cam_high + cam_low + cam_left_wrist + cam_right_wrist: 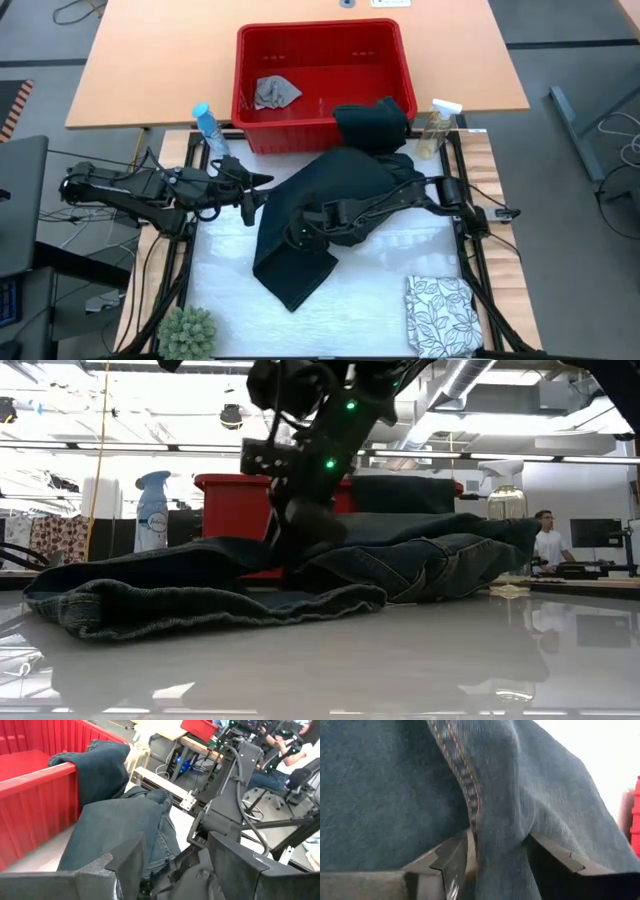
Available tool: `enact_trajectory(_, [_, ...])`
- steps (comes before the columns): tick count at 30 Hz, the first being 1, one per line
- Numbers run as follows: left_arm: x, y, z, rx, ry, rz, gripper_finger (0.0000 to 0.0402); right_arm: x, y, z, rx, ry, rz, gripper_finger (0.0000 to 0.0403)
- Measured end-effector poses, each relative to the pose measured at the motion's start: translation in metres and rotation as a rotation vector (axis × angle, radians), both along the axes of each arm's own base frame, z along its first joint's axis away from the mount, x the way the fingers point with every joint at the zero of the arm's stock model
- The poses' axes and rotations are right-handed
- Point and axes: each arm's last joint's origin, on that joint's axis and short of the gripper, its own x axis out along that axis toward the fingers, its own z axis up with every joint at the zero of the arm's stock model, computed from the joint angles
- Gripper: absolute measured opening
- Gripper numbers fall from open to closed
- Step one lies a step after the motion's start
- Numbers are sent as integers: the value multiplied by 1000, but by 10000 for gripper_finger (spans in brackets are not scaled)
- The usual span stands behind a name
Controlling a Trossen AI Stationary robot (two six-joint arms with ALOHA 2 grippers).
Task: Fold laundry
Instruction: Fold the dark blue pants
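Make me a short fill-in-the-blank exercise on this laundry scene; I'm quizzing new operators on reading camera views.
1. The right gripper has a fold of the ____ between its fingers.
2. The small grey cloth lies inside the ____ basket.
3. The leaf-print cloth lies folded at the table's front ____ corner in the high view.
4. The left gripper hovers beside the jeans with its fingers ____.

Missing words: jeans; red; right; open

Jeans (330, 200) mid-table, one end over basket (322, 45) rim; leaf-print cloth (442, 312) front-right.
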Motion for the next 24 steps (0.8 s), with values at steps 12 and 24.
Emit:
enact_trajectory(12, [0,-1,-1,3,12,-19,205,12,3,51,-52,-34,-89,26])
enact_trajectory(24, [-29,4,24,25,-152,-31,205,-85,-8,224,93,-225,-421,26])
